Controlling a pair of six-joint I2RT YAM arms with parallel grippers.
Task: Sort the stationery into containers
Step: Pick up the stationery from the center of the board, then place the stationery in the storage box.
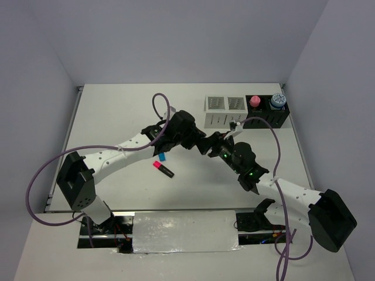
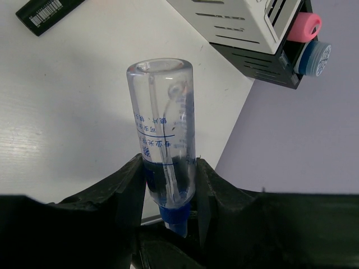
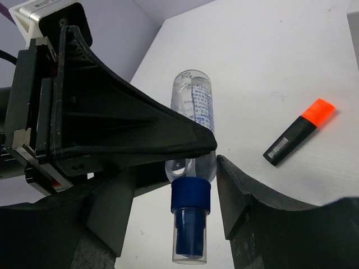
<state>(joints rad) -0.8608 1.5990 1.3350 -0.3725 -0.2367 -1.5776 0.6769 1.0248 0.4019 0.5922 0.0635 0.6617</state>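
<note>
My left gripper [image 2: 168, 168] is shut on a clear bottle [image 2: 164, 140] with a blue cap and holds it above the table. In the right wrist view the bottle [image 3: 193, 106] hangs cap down, and my right gripper [image 3: 178, 168] is open with its jaws on either side of the blue cap [image 3: 190, 196], not touching it. The two grippers meet mid-table, left gripper [image 1: 199, 140] against right gripper [image 1: 214, 144]. Two white boxes [image 1: 225, 111] and two black boxes [image 1: 268, 114] stand in a row at the back. The black ones hold a pink-capped bottle [image 1: 255, 101] and a blue roll [image 1: 277, 100].
A pink-capped highlighter [image 1: 163, 169] and a blue-capped one [image 1: 162, 157] lie on the table under my left arm. An orange-capped highlighter [image 3: 300, 131] lies on the table beside the bottle. Purple cables loop over both arms.
</note>
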